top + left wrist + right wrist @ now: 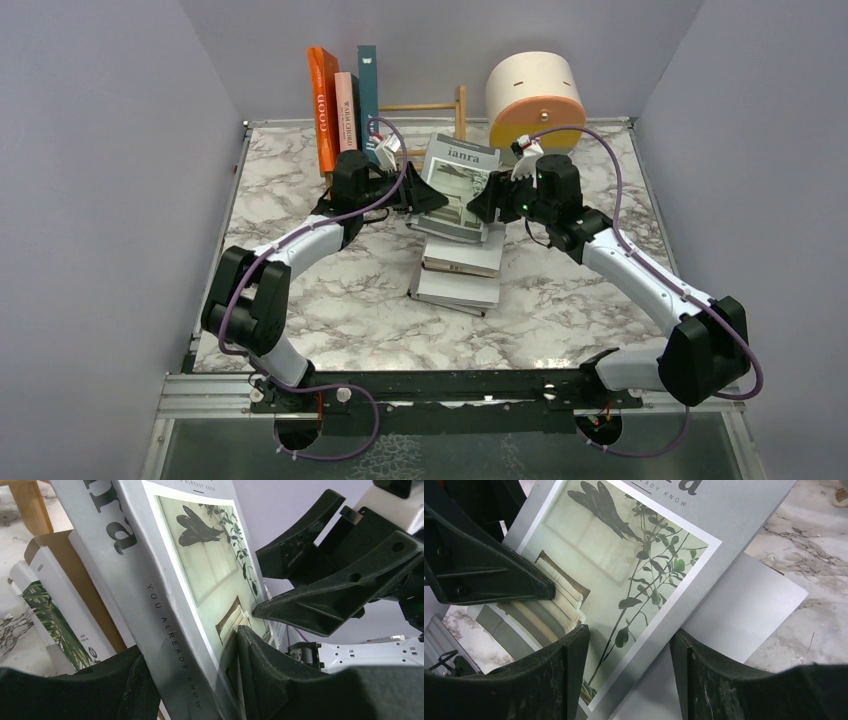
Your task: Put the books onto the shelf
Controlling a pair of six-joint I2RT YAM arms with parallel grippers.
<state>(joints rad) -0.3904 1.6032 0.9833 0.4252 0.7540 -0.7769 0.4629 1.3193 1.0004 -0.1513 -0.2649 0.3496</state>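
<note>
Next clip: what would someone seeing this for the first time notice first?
The grey book catches the eye first, tilted up at mid-table with the left gripper and right gripper clamped on its opposite edges, above a stack of white books. Next come the bright orange book, upright at the back left, and the round cream drum at the back right.

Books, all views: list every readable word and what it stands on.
"GOOD": spine of the tall orange hardcover book.
"ianra", roughly: cover of the grey hardcover book.
"YOU ALREADY KNOW": same grey book.
"WARM CHORD", roughly: spine of the pink hardcover book.
Dark teal hardcover book spine: too small to read.
</note>
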